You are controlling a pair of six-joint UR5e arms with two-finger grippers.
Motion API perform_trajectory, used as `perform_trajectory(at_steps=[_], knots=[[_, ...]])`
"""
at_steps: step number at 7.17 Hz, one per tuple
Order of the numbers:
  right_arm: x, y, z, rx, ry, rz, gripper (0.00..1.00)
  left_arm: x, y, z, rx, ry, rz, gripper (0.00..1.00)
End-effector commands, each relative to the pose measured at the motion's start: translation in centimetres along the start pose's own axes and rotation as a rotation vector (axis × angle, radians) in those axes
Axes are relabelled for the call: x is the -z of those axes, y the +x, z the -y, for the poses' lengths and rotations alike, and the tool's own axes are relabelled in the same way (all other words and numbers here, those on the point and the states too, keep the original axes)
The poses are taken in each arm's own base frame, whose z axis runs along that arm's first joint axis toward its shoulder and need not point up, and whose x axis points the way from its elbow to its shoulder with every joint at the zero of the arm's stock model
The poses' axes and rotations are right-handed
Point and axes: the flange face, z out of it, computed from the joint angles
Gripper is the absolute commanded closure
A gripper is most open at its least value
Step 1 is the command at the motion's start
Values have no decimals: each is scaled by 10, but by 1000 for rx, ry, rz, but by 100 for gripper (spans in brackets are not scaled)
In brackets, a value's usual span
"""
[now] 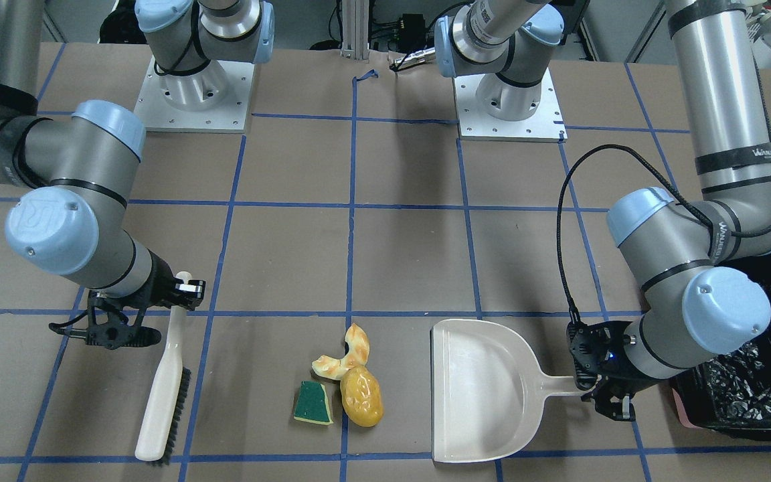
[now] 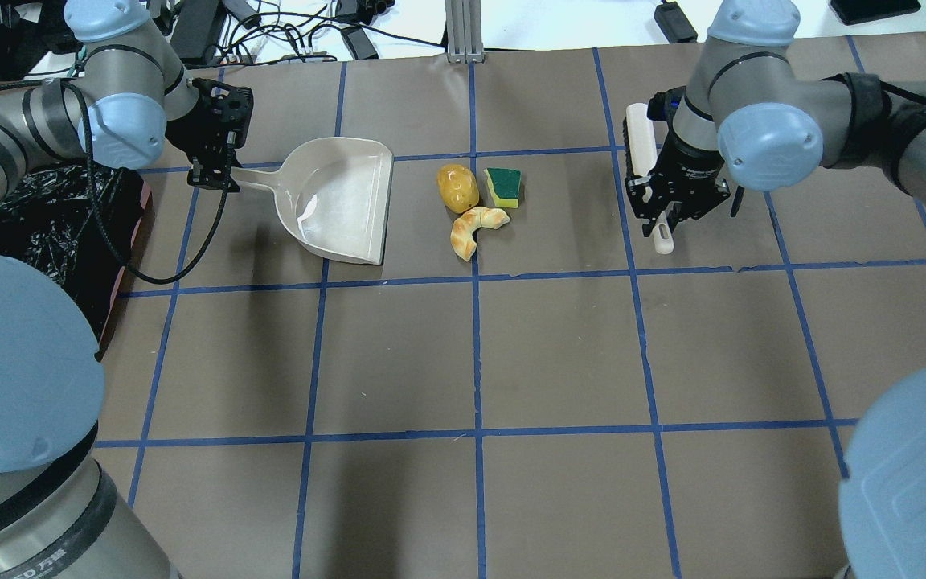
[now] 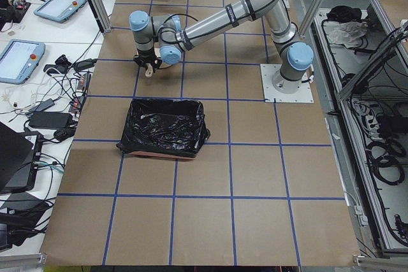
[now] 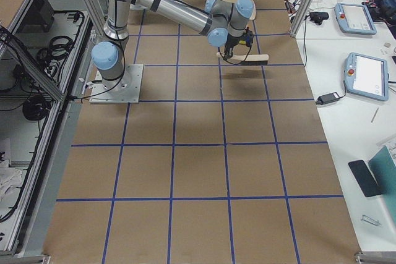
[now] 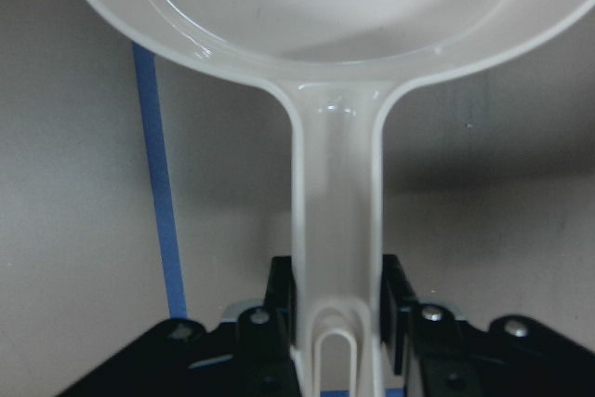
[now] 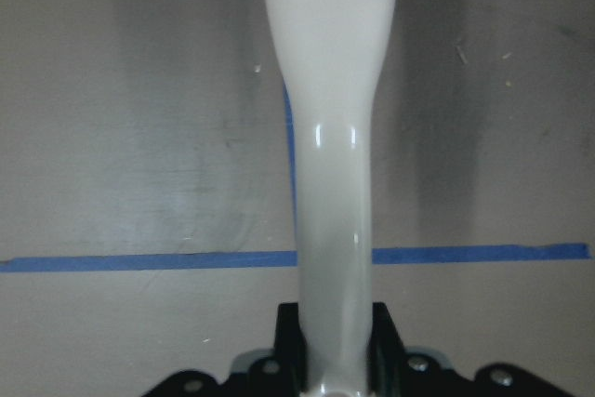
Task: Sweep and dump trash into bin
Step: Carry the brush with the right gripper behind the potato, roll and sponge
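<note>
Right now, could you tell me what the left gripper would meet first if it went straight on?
The left gripper points mostly down, shut on the dustpan handle, so it would likely press that into the table right beneath.

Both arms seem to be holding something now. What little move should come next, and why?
Probably the right tool should bring the brush sideways up to the croissant piece, potato-like lump and sponge wedge. It grips the brush handle, the left tool grips the dustpan handle, and the three pieces lie between them, before the pan's open, empty mouth.
</note>
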Motion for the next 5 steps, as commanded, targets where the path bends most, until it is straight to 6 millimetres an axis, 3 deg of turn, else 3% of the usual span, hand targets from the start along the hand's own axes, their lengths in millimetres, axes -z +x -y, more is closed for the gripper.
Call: perform_trajectory(at_steps=[1,2,5], knots=[[-3,-56,6,-21,-42,13,100,0,0,1,-1,-1,-1,76],[-14,-86,2,-38,-57,33,100,-1,0,1,0,-1,-2,76],[-32,-123,-9,-92,-79,16,100,-3,0,1,0,0,-5,76]])
